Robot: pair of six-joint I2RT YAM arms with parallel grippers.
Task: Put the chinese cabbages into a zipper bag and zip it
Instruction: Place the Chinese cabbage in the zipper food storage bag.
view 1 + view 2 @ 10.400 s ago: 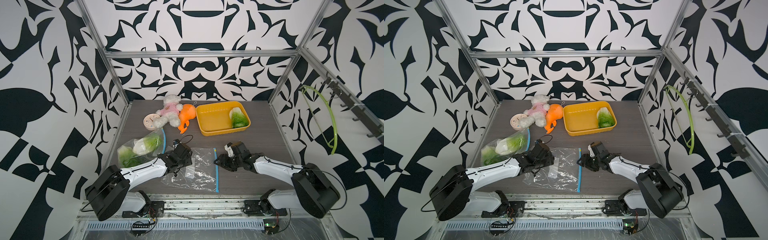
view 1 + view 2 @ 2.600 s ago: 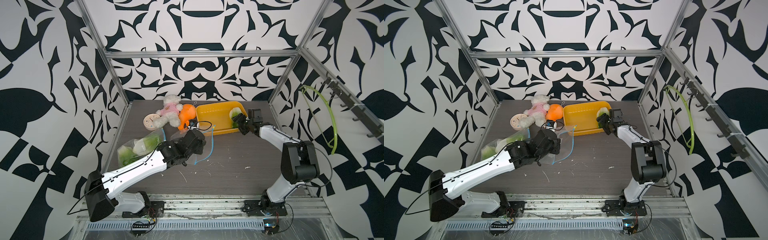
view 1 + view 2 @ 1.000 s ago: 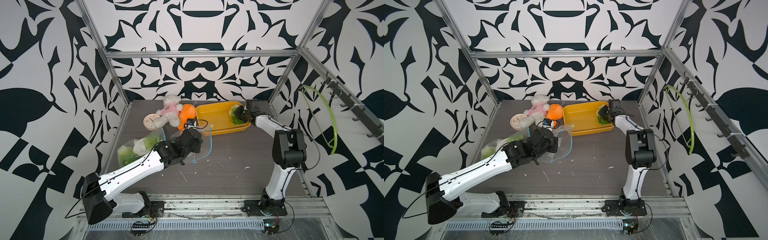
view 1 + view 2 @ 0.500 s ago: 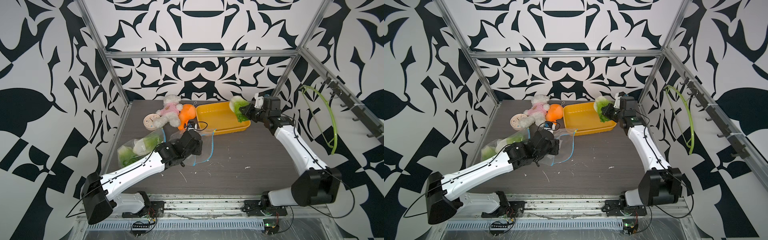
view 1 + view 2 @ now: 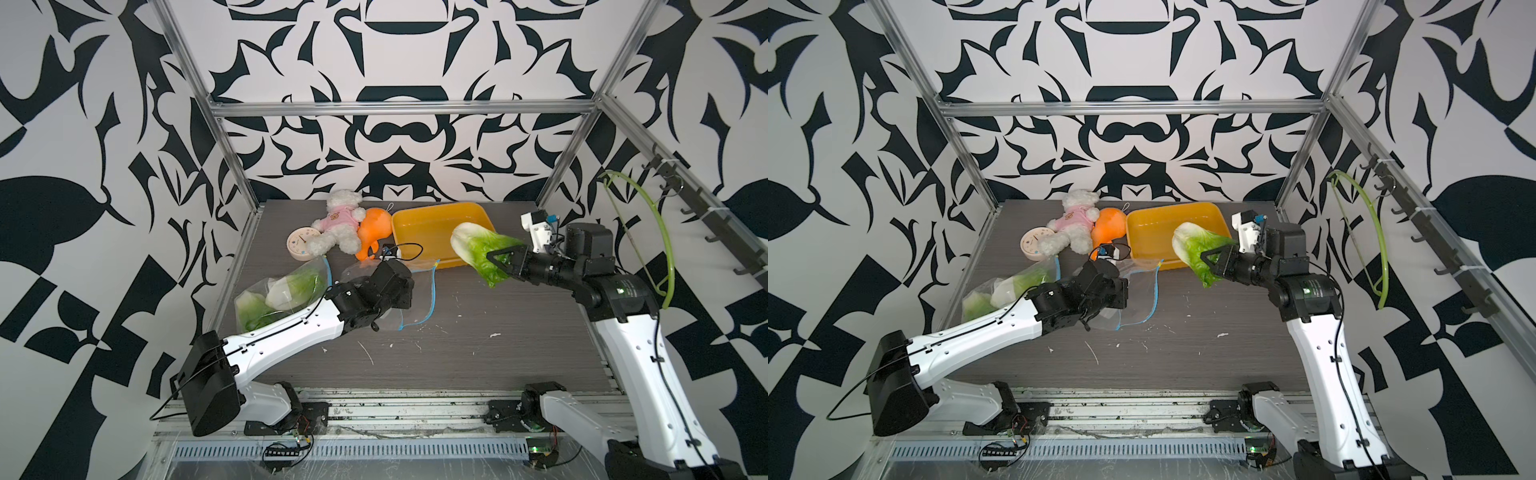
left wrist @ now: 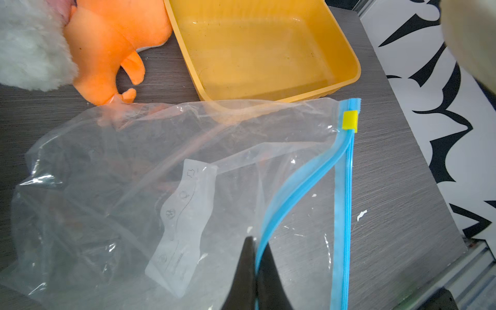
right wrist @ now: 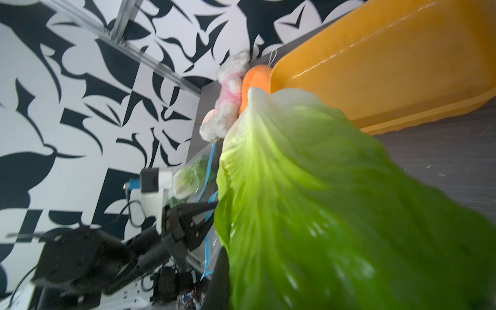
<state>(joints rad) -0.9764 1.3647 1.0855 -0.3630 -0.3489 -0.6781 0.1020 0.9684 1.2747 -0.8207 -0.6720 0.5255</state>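
Note:
A chinese cabbage (image 5: 478, 247) (image 5: 1198, 247) hangs in the air over the yellow tray's front right corner. My right gripper (image 5: 500, 262) (image 5: 1214, 259) is shut on its green leaf end, and the white base points toward the tray. In the right wrist view the cabbage (image 7: 322, 201) fills the middle and lower right of the frame and one dark finger (image 7: 218, 271) shows beside it. My left gripper (image 5: 409, 291) (image 6: 256, 247) is shut on the blue zip edge of an empty clear zipper bag (image 5: 417, 286) (image 6: 161, 174); its mouth gapes toward the right arm. Two more cabbages (image 5: 282, 293) lie in another bag at the left.
The yellow tray (image 5: 419, 220) stands at the back with nothing in it. A white teddy (image 5: 336, 224), an orange plush toy (image 5: 374, 232) and a round pink disc (image 5: 301, 249) lie at the back left. A green hoop (image 5: 660, 232) hangs on the right wall. White crumbs dot the table.
My right gripper has lifted the cabbage out of the tray and carried it forward, toward the bag. The left gripper keeps hold of the bag's edge, almost still.

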